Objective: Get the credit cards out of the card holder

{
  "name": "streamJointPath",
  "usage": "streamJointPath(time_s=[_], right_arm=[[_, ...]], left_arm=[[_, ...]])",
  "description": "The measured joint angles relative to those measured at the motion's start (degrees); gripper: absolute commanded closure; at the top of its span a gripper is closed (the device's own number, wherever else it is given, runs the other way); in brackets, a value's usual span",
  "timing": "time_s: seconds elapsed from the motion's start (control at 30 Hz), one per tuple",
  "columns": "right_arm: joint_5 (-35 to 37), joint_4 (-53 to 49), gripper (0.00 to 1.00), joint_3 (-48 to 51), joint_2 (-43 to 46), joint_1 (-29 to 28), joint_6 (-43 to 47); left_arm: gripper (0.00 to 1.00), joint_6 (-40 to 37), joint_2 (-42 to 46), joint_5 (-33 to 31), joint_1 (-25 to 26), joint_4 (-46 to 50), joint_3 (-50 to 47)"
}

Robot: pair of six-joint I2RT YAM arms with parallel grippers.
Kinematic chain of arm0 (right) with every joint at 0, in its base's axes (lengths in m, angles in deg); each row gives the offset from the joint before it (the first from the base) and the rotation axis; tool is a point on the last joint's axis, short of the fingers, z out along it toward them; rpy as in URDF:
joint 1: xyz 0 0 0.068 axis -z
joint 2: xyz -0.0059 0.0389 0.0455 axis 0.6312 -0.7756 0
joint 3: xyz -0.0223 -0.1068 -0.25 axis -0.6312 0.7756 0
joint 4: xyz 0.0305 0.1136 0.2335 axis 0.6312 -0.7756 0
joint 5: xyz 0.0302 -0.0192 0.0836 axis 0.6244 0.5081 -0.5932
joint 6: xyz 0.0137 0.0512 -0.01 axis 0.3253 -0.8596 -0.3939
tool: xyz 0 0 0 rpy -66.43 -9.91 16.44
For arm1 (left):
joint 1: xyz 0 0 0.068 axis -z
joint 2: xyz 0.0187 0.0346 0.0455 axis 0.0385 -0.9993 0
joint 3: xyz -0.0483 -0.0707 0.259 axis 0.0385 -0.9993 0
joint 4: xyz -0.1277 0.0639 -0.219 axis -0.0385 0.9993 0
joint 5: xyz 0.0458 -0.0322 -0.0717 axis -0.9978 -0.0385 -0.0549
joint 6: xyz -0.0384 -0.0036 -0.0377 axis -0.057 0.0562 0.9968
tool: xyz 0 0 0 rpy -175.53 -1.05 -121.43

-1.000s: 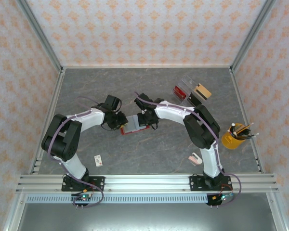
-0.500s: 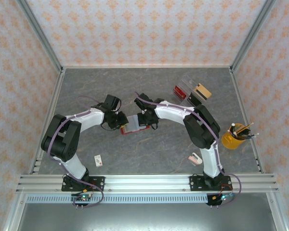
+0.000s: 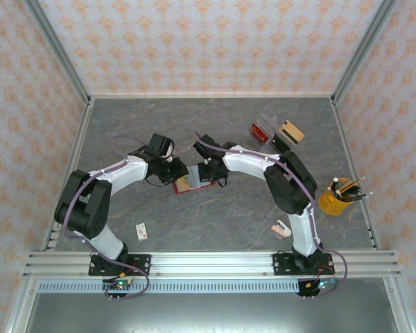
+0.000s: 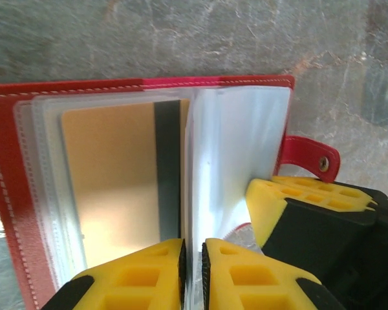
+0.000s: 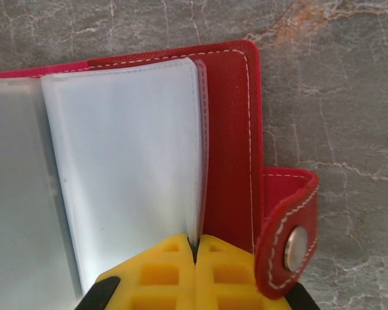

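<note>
The red card holder (image 3: 206,182) lies open mid-table between both grippers. Its red cover (image 4: 6,161) frames clear sleeves. One sleeve holds a yellowish-tan credit card (image 4: 110,181) with a dark stripe; it also shows as a tan patch (image 3: 183,184). My left gripper (image 4: 193,258) is shut on the thin edge of a clear sleeve, just right of that card. My right gripper (image 5: 194,248) is shut on the sleeve edge beside the red cover (image 5: 229,142), and its yellow fingers (image 4: 297,200) appear in the left wrist view. The snap tab (image 5: 291,239) hangs open.
At the back right, a clear tray (image 3: 272,119) holds a dark-red block (image 3: 258,132) and a tan card (image 3: 291,131). A yellow pen cup (image 3: 336,195) stands at the right. A tiny white card (image 3: 143,230) and a pale object (image 3: 281,226) lie near the front.
My left arm has swung, its elbow moving left, and the gripper has turned the sleeve so the tan card now shows from above. The right arm stays put.
</note>
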Motion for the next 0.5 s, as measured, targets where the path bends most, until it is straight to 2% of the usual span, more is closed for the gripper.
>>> streamJointPath(time_s=[0.4, 0.5], right_arm=[[-6.69, 6.27, 1.0, 8.37, 4.72, 0.98, -4.11], [-7.34, 6.82, 0.95, 9.86, 5.81, 1.2, -4.96]], left_arm=[[0.8, 1.18, -2.1, 6.36, 2.01, -7.21, 0.0], [0.78, 1.81, -3.58, 7.32, 2.62, -8.26, 0.04]])
